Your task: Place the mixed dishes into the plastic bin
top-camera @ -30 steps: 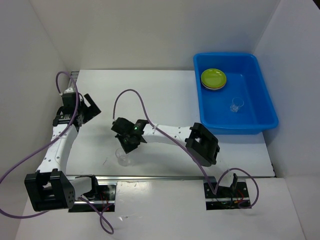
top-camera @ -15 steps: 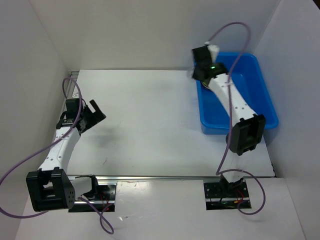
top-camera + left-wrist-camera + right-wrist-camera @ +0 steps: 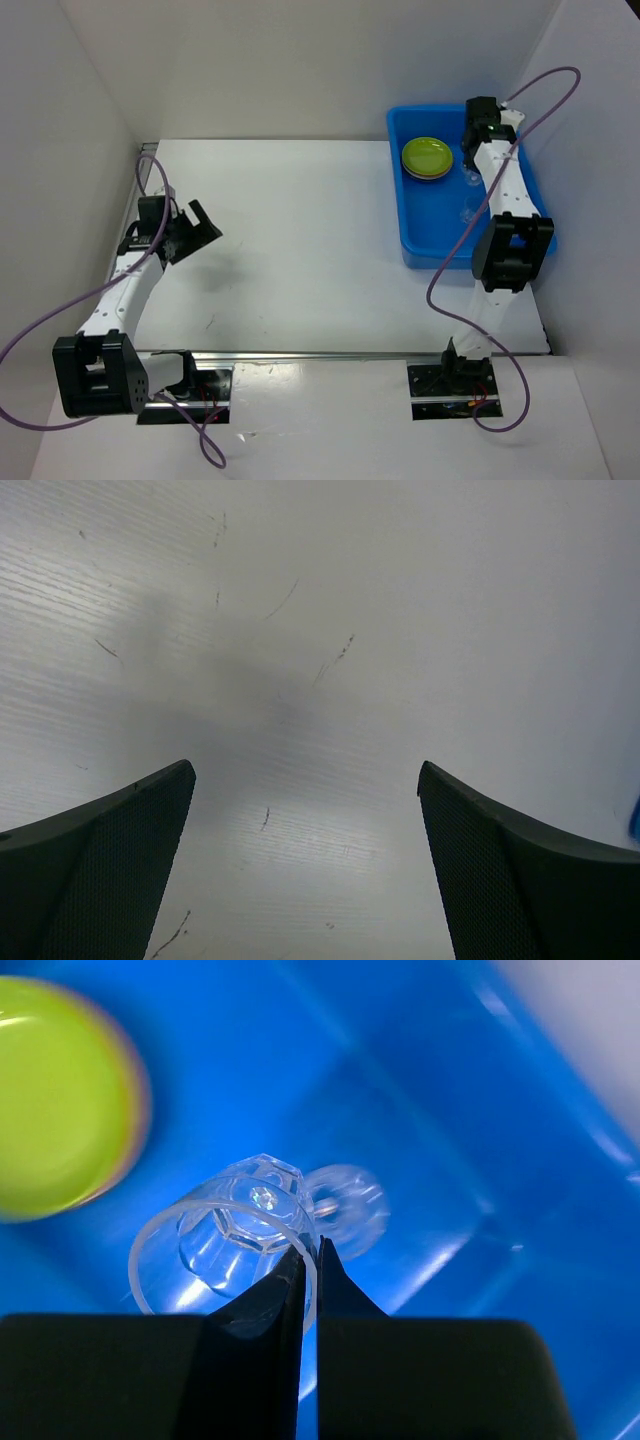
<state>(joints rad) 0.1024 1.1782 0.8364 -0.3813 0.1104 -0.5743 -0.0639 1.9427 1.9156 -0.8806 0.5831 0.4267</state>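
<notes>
Across from the table (image 3: 300, 220), my right gripper (image 3: 310, 1260) has swung over the plastic bin (image 3: 470, 255), clenched on the clear cup (image 3: 235, 1235) by its rim so it hangs free for lowering; my left gripper (image 3: 305, 770) gapes empty.

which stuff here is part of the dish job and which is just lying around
Part of the job:
blue plastic bin
lime green plate, in the bin
clear cup pinched at its rim by the right gripper, above the bin
second clear cup, in the bin

Just there:
purple cables
white table under the open left gripper
</notes>
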